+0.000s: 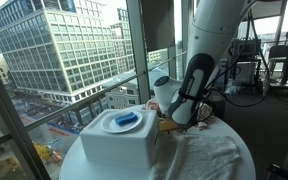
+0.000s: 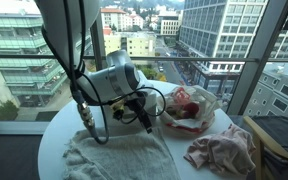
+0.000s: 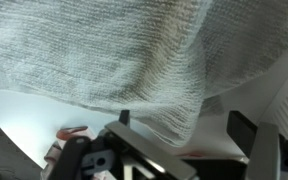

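My tool (image 3: 184,128) spread wide, gripping nothing, poised low over edge of white towel (image 3: 104,50) on tabletop (image 3: 29,115); pink cloth (image 2: 222,150) well apart.

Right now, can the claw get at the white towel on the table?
Probably yes. The claw is open just above the white towel, nothing between them in the wrist view. The pink cloth and the plastic bag lie off to one side.
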You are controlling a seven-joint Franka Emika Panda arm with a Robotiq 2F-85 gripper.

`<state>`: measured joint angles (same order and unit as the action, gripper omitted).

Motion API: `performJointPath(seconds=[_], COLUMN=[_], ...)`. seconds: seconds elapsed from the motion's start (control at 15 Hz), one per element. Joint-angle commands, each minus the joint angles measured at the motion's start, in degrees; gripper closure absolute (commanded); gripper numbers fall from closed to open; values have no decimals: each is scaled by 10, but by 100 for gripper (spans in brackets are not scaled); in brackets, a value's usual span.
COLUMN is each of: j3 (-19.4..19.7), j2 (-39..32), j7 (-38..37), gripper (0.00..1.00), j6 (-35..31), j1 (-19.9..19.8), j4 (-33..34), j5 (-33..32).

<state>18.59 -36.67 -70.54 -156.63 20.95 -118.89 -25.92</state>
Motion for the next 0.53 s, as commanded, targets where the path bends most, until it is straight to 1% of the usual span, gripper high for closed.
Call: performJointPath(seconds=[0.0, 0.27, 0.47], j3=[-24, -27, -23], j2=[-32, -64, -74], j7=[40, 59, 67], gripper=[0, 0, 0], j6=[10, 29, 41], j1=[-27, -36, -38], j4=[44, 76, 83], j5=[30, 59, 73])
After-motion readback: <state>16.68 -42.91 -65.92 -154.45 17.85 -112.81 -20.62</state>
